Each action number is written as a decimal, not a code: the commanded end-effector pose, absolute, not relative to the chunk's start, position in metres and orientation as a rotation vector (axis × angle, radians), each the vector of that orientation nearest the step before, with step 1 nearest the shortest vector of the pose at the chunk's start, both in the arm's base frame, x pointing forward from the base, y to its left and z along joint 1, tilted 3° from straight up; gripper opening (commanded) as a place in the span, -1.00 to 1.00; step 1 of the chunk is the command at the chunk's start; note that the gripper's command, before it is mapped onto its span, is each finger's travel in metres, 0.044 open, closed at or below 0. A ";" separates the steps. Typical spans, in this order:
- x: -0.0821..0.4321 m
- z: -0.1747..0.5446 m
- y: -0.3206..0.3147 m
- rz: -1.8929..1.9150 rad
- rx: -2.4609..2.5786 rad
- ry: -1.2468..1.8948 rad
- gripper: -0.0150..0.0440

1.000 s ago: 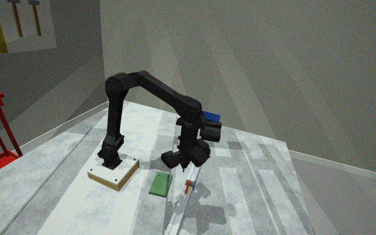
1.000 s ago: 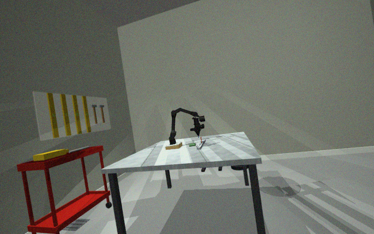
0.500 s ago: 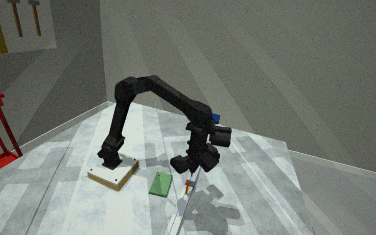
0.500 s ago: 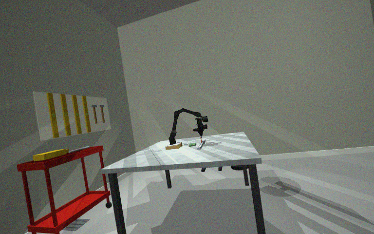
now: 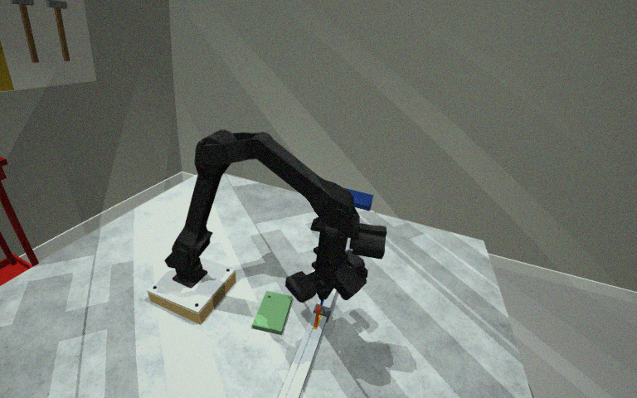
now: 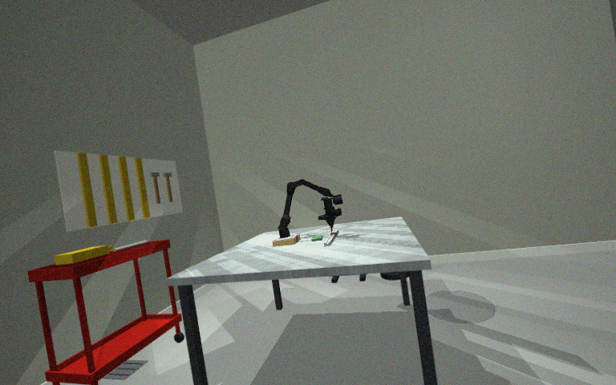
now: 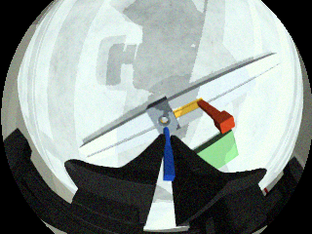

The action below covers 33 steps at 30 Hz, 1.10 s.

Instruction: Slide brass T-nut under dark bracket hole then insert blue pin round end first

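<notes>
end effector (image 5: 323, 296) (image 6: 330, 224) (image 7: 167, 139): pinching blue pin (image 5: 322, 303) (image 7: 169, 158)
bracket (image 5: 323, 310) (image 7: 162, 116): pin may jam on hole rim if off-centre
T-nut (image 5: 317, 322) (image 7: 187, 108): misaligned nut could block pin

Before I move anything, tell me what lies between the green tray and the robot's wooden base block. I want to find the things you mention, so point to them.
Only bare, shadow-streaked tabletop (image 5: 244, 300) between tray (image 5: 272, 312) and block (image 5: 218, 301), seen in the top view.

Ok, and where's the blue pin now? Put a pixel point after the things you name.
In the wrist view, the blue pin (image 5: 322, 303) (image 7: 169, 156) is low, near the middle, between the gripper's fingers, its tip by the dark bracket's (image 5: 324, 310) (image 7: 156, 113) hole.
</notes>
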<state>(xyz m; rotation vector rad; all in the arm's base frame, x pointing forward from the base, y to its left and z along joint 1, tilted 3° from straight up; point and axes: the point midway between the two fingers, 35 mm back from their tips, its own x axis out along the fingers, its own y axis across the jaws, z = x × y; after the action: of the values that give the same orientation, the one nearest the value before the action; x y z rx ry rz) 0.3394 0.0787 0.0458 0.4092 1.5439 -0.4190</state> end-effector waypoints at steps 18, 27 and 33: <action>0.340 0.044 0.078 -0.421 0.408 1.538 -1.00; 0.340 0.036 0.078 -0.421 0.408 1.538 -1.00; 0.339 0.031 0.078 -0.421 0.408 1.538 -1.00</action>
<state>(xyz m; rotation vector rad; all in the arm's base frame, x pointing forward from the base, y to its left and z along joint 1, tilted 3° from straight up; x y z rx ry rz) 0.3415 0.0789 0.0356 0.4131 1.5351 -0.4155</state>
